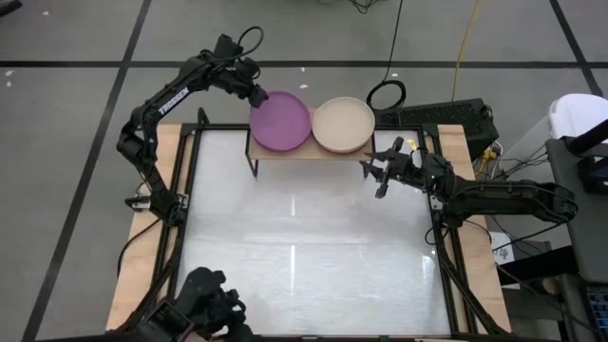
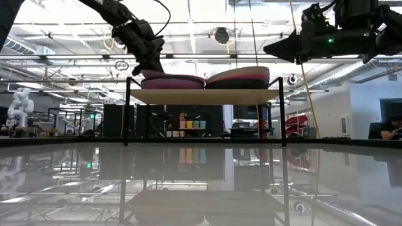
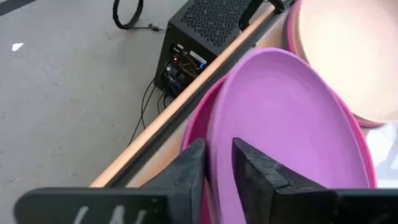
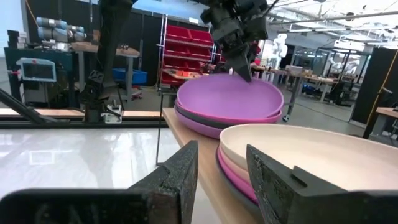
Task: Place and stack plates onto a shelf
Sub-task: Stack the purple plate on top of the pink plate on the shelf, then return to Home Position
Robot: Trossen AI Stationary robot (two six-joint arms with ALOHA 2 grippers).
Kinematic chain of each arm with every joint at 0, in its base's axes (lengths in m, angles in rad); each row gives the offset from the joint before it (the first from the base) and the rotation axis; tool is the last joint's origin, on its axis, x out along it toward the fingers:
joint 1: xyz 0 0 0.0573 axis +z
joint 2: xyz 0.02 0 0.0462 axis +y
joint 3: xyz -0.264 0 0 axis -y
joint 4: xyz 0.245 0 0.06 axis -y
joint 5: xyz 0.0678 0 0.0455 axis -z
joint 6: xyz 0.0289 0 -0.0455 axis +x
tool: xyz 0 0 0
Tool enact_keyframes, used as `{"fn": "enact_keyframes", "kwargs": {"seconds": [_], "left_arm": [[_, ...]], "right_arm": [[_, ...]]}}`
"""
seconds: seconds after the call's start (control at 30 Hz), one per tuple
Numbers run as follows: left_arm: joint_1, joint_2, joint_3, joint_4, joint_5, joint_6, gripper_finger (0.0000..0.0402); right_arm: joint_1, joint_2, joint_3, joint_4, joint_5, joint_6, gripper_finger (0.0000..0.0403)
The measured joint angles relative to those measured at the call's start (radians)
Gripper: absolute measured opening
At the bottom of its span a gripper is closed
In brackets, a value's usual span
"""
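Note:
The shelf [image 1: 304, 155] stands at the table's far edge on thin black legs. Two stacks sit on its wooden board. The left stack has a purple plate [image 1: 282, 122] on top, over a dark grey plate and a magenta one [image 4: 205, 124]. The right stack has a beige plate [image 1: 343, 123] on top, over pink ones [image 4: 239, 177]. My left gripper [image 1: 258, 95] is slightly open at the purple plate's far-left rim. My right gripper [image 1: 378, 176] hangs open in the air just right of and nearer than the shelf's right end, and its fingers point at the stacks. My left gripper has let go of the top purple plate at its rim [image 3: 219, 134] on the far-left side, with one finger [image 3: 193, 168] outside the rim and the other finger [image 3: 255, 168] inside the plate. The fingers slant down from the far left. The plate lies on its stack.
A black box [image 1: 446, 119] and a coiled cable [image 1: 386, 93] lie beyond the table's far edge, behind the shelf. The white tabletop [image 1: 304, 247] spreads out in front of the shelf. A dark piece of equipment [image 1: 204, 304] sits at the near left corner.

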Motion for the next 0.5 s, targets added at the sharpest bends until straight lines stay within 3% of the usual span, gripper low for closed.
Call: {"fn": "enact_keyframes", "kwargs": {"seconds": [0.17,0.5], "left_arm": [[-0.014,-0.027,0.021,-0.014,-0.003,0.076,0.0111],[-0.051,-0.108,0.139,-0.015,-0.010,0.014,0.0115]], "right_arm": [[0.000,0.000,0.000,-0.016,-0.001,0.001,0.0118],[0.000,0.000,0.000,0.020,-0.002,0.012,0.0118]]}}
